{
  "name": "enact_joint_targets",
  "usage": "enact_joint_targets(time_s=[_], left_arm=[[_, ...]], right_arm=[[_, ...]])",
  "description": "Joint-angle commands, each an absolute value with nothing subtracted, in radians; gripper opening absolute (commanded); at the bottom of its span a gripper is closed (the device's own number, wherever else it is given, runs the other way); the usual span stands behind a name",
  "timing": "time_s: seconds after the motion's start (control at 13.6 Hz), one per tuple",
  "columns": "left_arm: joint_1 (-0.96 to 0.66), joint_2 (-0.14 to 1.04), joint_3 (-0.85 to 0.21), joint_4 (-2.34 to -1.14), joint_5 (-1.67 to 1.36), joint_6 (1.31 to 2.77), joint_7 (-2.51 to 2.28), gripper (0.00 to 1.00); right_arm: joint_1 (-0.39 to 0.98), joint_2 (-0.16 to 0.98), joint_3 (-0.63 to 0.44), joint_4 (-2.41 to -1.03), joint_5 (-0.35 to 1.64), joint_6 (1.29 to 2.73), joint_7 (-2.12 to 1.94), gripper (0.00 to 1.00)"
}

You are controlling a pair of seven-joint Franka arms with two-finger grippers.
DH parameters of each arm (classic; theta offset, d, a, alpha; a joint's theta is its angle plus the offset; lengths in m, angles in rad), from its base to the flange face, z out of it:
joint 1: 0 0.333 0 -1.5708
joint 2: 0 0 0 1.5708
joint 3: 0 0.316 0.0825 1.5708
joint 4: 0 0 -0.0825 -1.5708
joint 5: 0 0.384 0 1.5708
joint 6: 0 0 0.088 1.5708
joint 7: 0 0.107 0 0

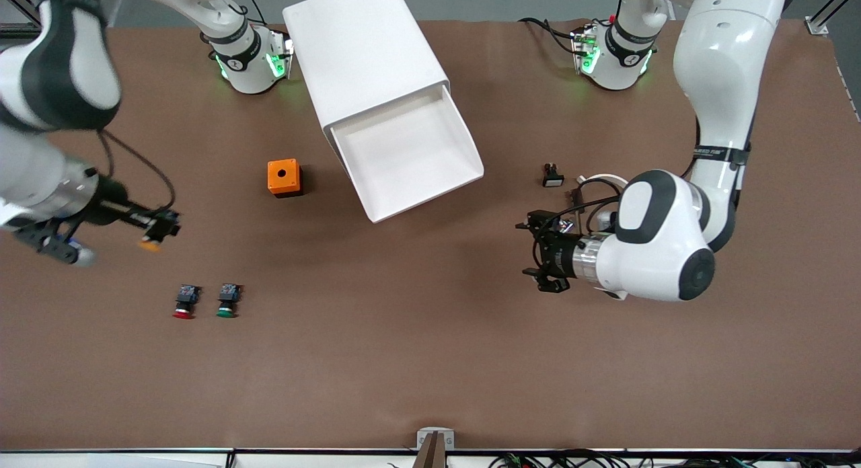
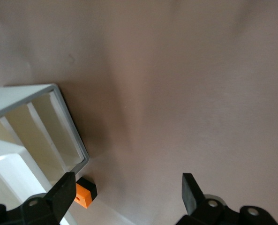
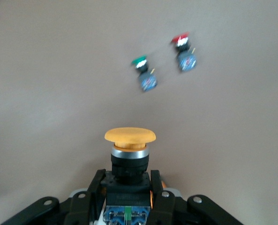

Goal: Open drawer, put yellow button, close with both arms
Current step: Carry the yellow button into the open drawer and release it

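The small yellow-capped push button (image 3: 129, 154) with its black body sits clamped between the fingers of the right arm's black pincer (image 1: 156, 231), its cap pointing out past the fingertips, held up in the air over the brown desk (image 1: 417, 360) toward the right arm's end. The left arm's black pincer (image 1: 546, 256) hangs with its fingers spread wide and nothing between them, over bare desk at the left arm's end, beside the pulled-out drawer. One boxy white cabinet (image 1: 363, 51) stands between the two arm bases, and its uppermost white tray drawer (image 1: 410, 155) is drawn out toward the front camera, with nothing inside. Two more push buttons lie on the desk side by side, nearer to the front camera than the held one: one with a red cap (image 1: 183, 302) and one with a green cap (image 1: 228, 300), the red one closer to the right arm's end. One orange cube-shaped box (image 1: 283, 177) with a round hole in its top stands beside the drawer. One small black part with a white face (image 1: 552, 176) lies near the left arm's pincer.
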State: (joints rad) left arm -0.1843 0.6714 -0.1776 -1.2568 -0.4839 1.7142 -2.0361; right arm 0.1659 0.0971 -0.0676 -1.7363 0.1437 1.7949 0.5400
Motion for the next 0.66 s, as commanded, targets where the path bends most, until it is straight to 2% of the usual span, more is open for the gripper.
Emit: enact_joint_targets(time_s=[0.0,0.37,0.59], left_arm=[[-0.153,0.634,-0.175,-1.273,-0.434,1.683,-1.952,0.99],[-0.179,0.618,-0.186,-1.278,-0.259,1.677,-1.557,0.99],[-0.183,0.618,-0.187,-1.279,-0.209,1.677,-1.277,0.98]], right_arm=[[0.312,-0.004,-0.08,-1.824,0.153,1.816,0.783,0.0],[0.613,-0.008,-0.08,-1.815,0.144,1.893,1.271,0.0],[0.728,0.02,-0.08,-1.802,0.123,1.951,1.455,0.0]])
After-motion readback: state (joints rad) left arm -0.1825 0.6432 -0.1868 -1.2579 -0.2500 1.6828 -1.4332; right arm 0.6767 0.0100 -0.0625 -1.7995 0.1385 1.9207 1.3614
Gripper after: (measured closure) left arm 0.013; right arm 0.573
